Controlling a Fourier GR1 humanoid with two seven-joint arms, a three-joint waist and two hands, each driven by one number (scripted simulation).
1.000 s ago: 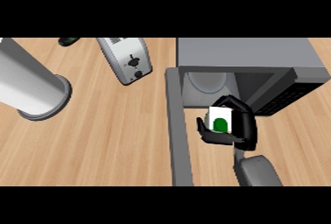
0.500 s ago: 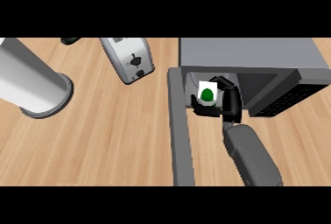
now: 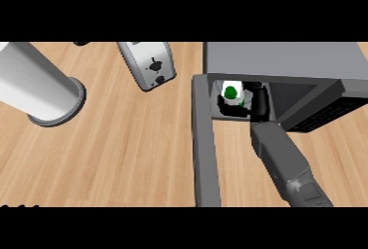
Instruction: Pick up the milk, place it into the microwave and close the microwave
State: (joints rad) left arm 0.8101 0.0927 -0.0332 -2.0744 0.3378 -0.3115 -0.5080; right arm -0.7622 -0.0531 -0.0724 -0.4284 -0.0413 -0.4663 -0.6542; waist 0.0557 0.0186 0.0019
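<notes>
The milk is a white carton with a green mark, seen inside the mouth of the grey microwave at the upper right. My right hand reaches into the opening, its black fingers curled round the carton. The microwave door stands swung open, running as a grey bar down toward the lower edge. My grey right forearm comes up from the lower right. My left hand's black fingertips just show at the lower left edge.
A silver toaster lies at the top centre on the wooden counter. A tall grey cylinder stands at the left. The microwave's dark control panel is at the right of the opening.
My right hand has carried the milk up from in front of the microwave into its opening, the forearm stretching further in.
</notes>
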